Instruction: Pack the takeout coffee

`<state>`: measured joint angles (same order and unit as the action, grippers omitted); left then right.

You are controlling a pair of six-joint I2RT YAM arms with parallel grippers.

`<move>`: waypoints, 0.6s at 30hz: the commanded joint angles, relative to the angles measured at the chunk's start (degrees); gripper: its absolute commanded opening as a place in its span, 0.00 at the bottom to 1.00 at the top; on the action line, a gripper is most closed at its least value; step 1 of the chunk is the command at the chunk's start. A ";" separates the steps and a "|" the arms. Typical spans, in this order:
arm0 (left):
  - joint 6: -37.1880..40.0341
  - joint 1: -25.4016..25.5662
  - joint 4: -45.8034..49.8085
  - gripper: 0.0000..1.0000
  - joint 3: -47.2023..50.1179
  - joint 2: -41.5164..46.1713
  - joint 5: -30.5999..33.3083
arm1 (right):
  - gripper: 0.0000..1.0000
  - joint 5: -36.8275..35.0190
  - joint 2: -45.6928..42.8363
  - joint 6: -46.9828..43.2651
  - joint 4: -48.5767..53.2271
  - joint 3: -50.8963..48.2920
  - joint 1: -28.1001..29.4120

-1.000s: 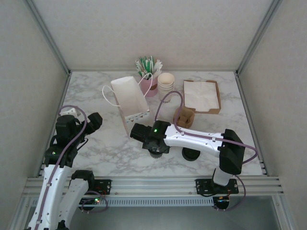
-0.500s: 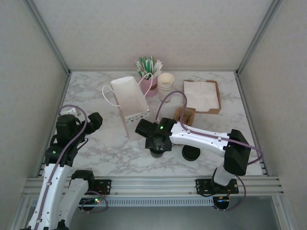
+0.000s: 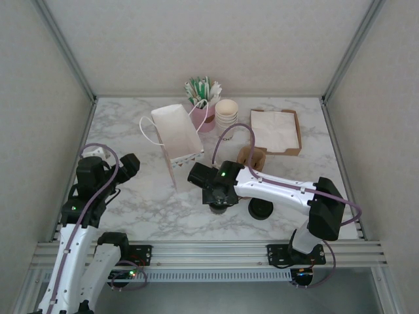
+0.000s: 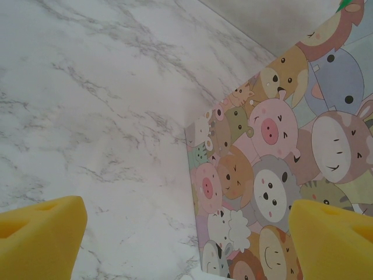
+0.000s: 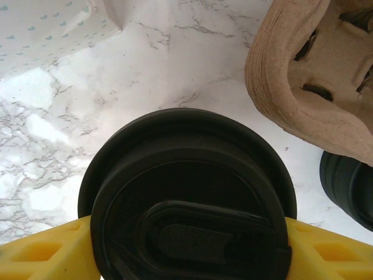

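- Takeout coffee [image 5: 187, 175] stands near the middle of the table's front edge. It is just left of a loose black lid [image 3: 260, 210] and nearer the front than the cardboard carrier [image 3: 252, 157].
- Right gripper [image 5: 186, 248]: the yellow fingers [image 5: 41, 254] come in from both sides under the lid rim. I read this as a narrow hold on the cup wall, though the contact itself is hidden by the lid.
- Left gripper [image 4: 186, 245]: fingers spread wide with nothing between them, aimed at the printed side of the paper bag [image 3: 178, 134].
- The bag sits left of centre, toward the far edge, and its mouth appears to face up.
- Step in hand, as I judge it: shift the cup toward the cardboard carrier and let go of it there.
- To do it well: squeeze lightly, because a paper wall buckles and the lid can pop off.
- Keep the cup upright and steady before letting go.
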<state>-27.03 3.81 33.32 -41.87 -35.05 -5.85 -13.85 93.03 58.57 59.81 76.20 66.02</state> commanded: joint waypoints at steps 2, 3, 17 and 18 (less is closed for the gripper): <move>0.42 0.27 1.08 0.89 -0.94 0.06 0.70 | 0.68 -2.19 -0.94 -1.87 9.21 -2.72 -0.92; 0.48 0.31 0.96 0.89 -0.97 0.01 0.78 | 0.68 -1.49 -1.64 -1.88 8.96 -3.11 -0.91; 0.46 0.40 1.13 0.89 -0.99 -0.28 0.67 | 0.68 3.21 -5.82 -0.98 7.61 -5.37 0.62; 0.48 0.36 1.13 0.89 -0.94 -0.37 0.73 | 0.69 3.06 -6.05 -0.91 7.77 -5.37 0.85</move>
<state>-27.03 3.92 33.30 -41.87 -35.11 -5.82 -11.90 88.05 57.78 62.52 71.96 65.82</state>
